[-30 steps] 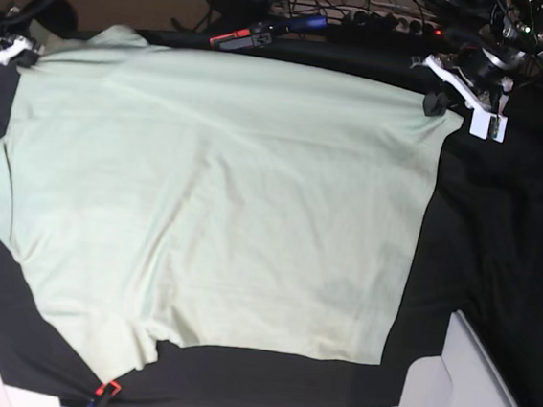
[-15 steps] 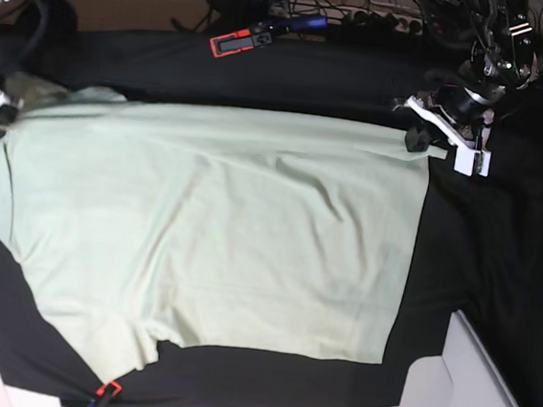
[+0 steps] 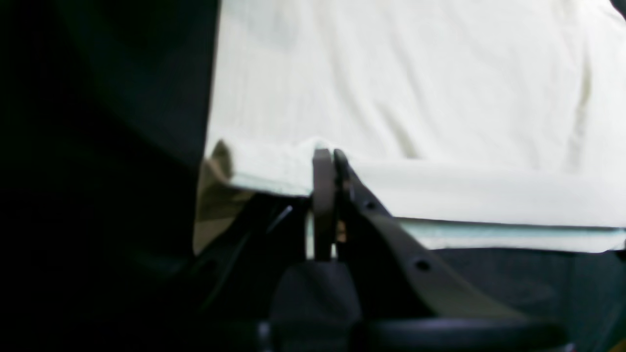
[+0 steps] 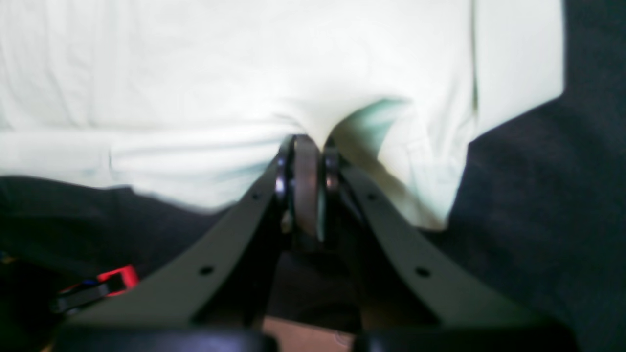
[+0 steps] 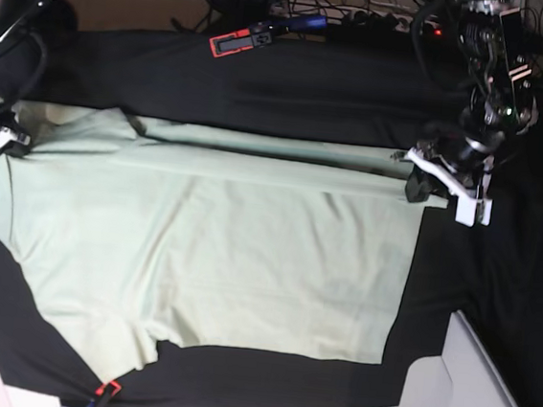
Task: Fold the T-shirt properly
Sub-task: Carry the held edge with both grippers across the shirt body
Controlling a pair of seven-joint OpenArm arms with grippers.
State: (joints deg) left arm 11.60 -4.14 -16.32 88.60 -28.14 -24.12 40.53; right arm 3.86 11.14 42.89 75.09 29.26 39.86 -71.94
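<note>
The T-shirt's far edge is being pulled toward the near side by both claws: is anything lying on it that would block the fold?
Nothing visible does. The left claw and right claw are each shut on the T-shirt at its far edge, and the cloth ahead lies bare on the black cloth. The red-tipped clip sits beyond the shirt.

The scene is being viewed from 3 cameras. The base view is looking down from high at the front, and the whole T-shirt (image 5: 210, 246) on the black cloth (image 5: 493, 302) is being taken in. The left wrist view is being shot close and low along the left gripper (image 3: 328, 161), across the shirt's folded edge. The right wrist view is being shot equally close along the right gripper (image 4: 308, 146). That folded edge is being shared by all 3 views.
</note>
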